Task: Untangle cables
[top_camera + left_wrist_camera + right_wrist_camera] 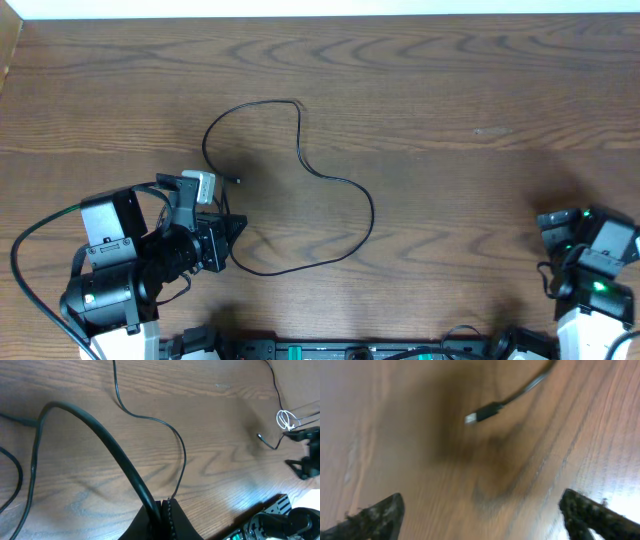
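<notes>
Looping cable (372, 212) pinched in left gripper (165, 506)

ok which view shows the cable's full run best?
Overhead: the cable shows as one big loop on the table. Left wrist shows only a stretch running into the left gripper, shut on it. Right wrist shows just a blurred plug end.

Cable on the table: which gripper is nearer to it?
Left. The left gripper is shut on the cable at its lower-left stretch, touching it. The right gripper is open and sits far off to the cable's right in the overhead view, apart from it.
</notes>
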`<state>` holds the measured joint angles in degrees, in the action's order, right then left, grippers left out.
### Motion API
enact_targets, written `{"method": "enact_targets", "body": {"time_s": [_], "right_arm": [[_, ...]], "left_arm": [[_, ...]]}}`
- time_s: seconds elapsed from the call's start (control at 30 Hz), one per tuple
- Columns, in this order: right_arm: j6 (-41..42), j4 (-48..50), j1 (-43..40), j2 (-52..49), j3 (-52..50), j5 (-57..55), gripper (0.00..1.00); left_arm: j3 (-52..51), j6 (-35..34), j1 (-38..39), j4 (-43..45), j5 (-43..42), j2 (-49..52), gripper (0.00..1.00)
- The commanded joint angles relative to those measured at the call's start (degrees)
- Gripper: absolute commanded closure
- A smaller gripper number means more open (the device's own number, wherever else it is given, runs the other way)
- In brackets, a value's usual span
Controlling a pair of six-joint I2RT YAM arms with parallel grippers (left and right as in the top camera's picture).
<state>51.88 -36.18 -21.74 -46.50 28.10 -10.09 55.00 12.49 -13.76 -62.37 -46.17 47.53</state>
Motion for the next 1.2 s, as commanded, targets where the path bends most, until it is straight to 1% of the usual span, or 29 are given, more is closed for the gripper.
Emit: {"method": "enact_targets", "body": {"time_s": [0.0,0.07,0.13,0.2,0.27,0.3,0.37,0.6,0.7,0.8,0.83,0.9,0.97,1.03,1.17], "right_arm": [[14.51,3.61,-0.02,-2.10,-5.55,-7.37,0.12],[19.12,4.74,-0.02,-4.00,-6.84,-9.79,0.17],[19.87,6.80,-0.02,-6.36,-7.45,-11.78,0.17],[19.85,9.84,-0.02,-10.54,-7.45,-15.50,0.12],[19.85,11.98,-0.02,-13.44,-7.45,-18.16,0.12],[19.82,13.27,-0.04,-14.99,-7.45,-19.12,0.10],[19.80,15.93,-0.02,-17.62,-7.45,-20.13,0.01],[18.84,26.97,-0.09,-26.21,-7.45,-20.44,0.01],[16.09,32.09,-0.17,-28.92,-7.45,-20.46,0.01],[15.52,34.47,-0.98,-30.45,-7.45,-20.48,0.06],[15.47,34.77,-1.60,-30.75,-7.45,-20.48,0.10],[15.34,35.28,-3.06,-31.04,-7.45,-20.48,0.23],[15.34,35.34,-4.96,-31.06,-7.45,-20.52,0.27],[15.32,35.30,-7.72,-31.06,-7.45,-20.70,0.29],[15.32,36.22,-14.93,-31.10,-7.45,-18.38,0.42]], "left_arm": [[0.24,1.01,0.13,0.04,-0.28,-0.04,0.93],[0.24,0.98,0.13,0.02,-0.28,-0.04,0.92],[0.24,0.98,0.13,0.04,-0.28,-0.04,0.93],[0.24,1.01,0.13,0.02,-0.28,-0.04,0.92],[0.24,0.98,0.13,0.04,-0.28,-0.04,0.93],[0.24,0.98,0.13,0.02,-0.28,-0.04,0.93],[0.24,0.98,0.13,0.02,-0.28,-0.04,0.93],[0.24,0.98,0.13,0.00,-0.28,-0.04,0.93],[0.24,0.98,0.13,0.00,-0.28,-0.04,0.92],[0.24,0.98,0.13,0.00,-0.28,-0.04,0.93],[0.24,0.98,0.13,0.00,-0.28,-0.04,0.93],[0.24,0.98,0.13,0.00,-0.28,-0.04,0.92],[0.24,0.98,0.13,-0.02,-0.28,-0.04,0.92],[0.24,0.98,0.13,-0.13,-0.28,-0.04,0.92],[0.24,0.96,0.13,-0.31,-0.28,-0.04,0.93]]}}
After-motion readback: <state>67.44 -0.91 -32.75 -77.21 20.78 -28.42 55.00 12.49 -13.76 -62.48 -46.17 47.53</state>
